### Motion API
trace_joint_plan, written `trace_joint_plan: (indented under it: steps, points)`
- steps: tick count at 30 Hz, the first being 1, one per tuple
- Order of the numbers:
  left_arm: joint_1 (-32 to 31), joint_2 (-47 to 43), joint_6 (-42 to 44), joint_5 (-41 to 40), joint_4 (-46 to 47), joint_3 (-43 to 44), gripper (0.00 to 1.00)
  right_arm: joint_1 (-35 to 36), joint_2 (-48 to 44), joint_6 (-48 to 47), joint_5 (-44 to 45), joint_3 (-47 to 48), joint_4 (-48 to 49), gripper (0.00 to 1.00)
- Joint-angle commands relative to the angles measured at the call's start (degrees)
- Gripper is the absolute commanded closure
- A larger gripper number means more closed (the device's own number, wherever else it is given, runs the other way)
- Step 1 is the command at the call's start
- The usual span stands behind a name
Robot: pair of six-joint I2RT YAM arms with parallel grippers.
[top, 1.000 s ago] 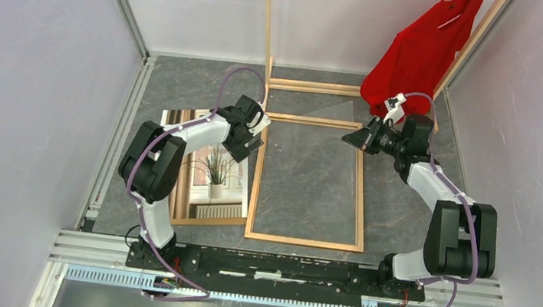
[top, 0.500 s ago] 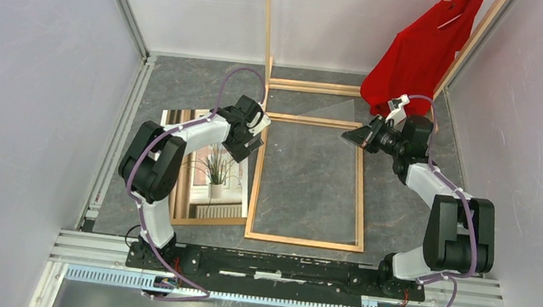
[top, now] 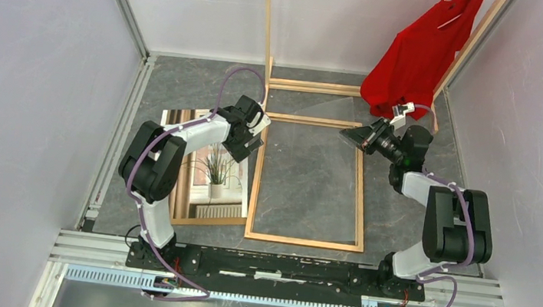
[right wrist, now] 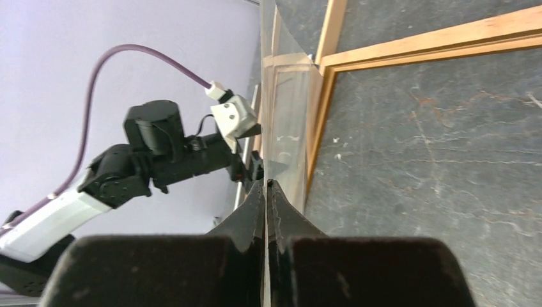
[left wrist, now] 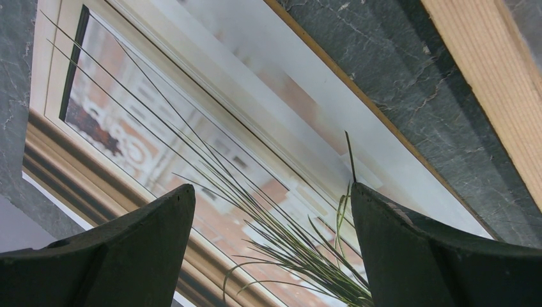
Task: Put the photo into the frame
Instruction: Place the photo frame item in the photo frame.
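Nearest, on the left, the photo [top: 212,187] lies face up, just beside the frame [top: 303,241] on its right. Over the photo's far right corner hangs the left gripper [top: 249,145], jaws apart. Farther right, the right gripper [top: 348,135] pinches a tilted clear sheet [top: 315,137] above the frame's far end.

Orange-brown frame [top: 303,241], red shirt [top: 418,54] prob., grey-veined tbl [top: 183,85]

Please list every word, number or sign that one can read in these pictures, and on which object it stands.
None can be read.
On the photo: pale letter-like marks on the reddish building, in the left wrist view, too blurred to read.
On the frame, the clear sheet and the red garment: no text visible.
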Motion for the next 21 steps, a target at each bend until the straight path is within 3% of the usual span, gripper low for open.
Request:
trace_joint_plan:
  steps: [1,21]
  points:
    - [-0.4,1.5,-1.9,1.0,1.7,-0.3,0.02,0.5,0.9,10.0,-2.7,-1.4,15.6,1.0]
    - [-0.4,0.5,-1.9,1.1,1.9,-1.2,0.03,-1.2,1.2,9.6,0.5,-3.3,13.0,1.0]
